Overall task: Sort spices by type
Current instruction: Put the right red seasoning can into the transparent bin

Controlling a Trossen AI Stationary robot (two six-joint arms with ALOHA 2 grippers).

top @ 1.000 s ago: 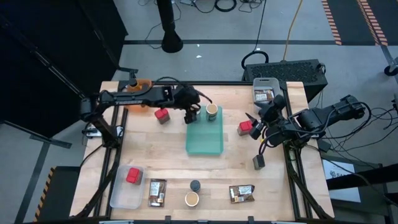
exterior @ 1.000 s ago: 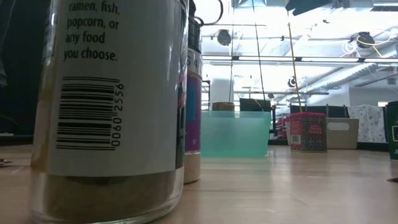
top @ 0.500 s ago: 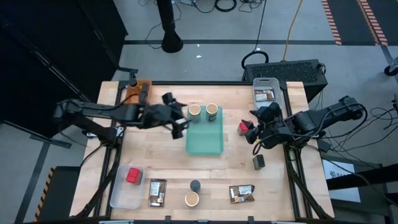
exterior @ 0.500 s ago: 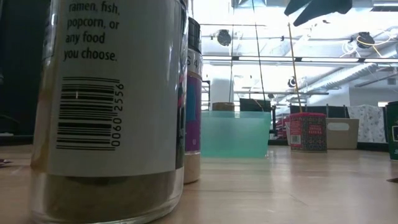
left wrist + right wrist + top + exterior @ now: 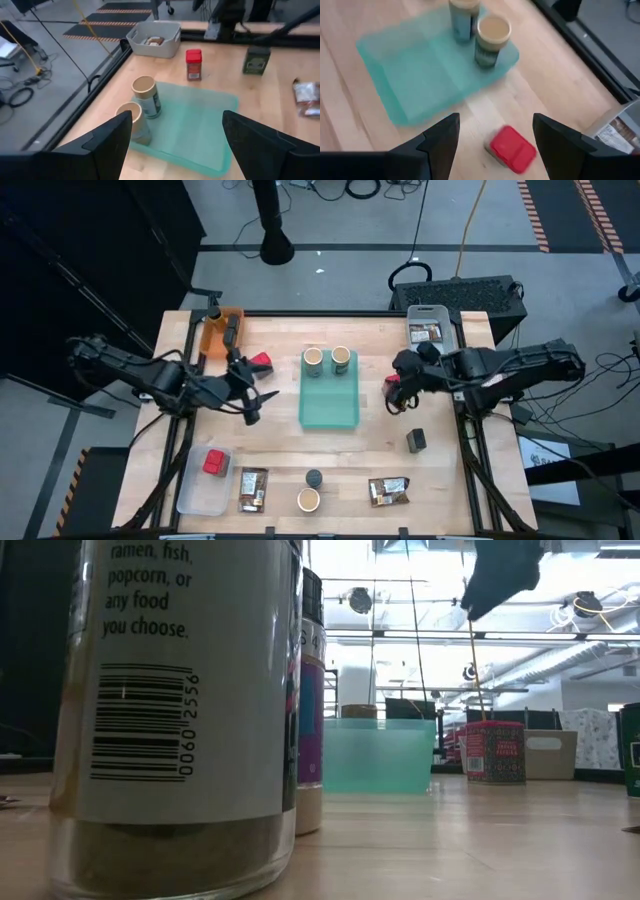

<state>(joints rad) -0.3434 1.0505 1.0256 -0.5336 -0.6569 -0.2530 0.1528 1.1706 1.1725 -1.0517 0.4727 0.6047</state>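
Note:
A teal tray (image 5: pixel 330 402) lies mid-table with two tan jars (image 5: pixel 314 360) (image 5: pixel 341 360) standing at its far end. My left gripper (image 5: pixel 250 402) hangs open left of the tray, empty, with a red box (image 5: pixel 261 361) standing on the table just beyond it. My right gripper (image 5: pixel 398 390) is open and tipped down over another red box (image 5: pixel 512 148), right of the tray, without touching it. More spices stand along the near edge: a dark packet (image 5: pixel 253 488), a black jar (image 5: pixel 314 478), a tan jar (image 5: pixel 308 500) and a second packet (image 5: pixel 388 491).
A clear bin (image 5: pixel 190 492) at the near left holds a red box (image 5: pixel 214 463). An orange bin (image 5: pixel 222 330) sits at the far left, a grey bin (image 5: pixel 428 328) with a packet at the far right. A dark box (image 5: pixel 417 440) stands right of the tray.
My left gripper has drawn back from the tray's far end toward the table's left edge, staying open; a second tan jar now shows on the tray where it had been. My right gripper has tipped downward and shifted slightly left, over the red box.

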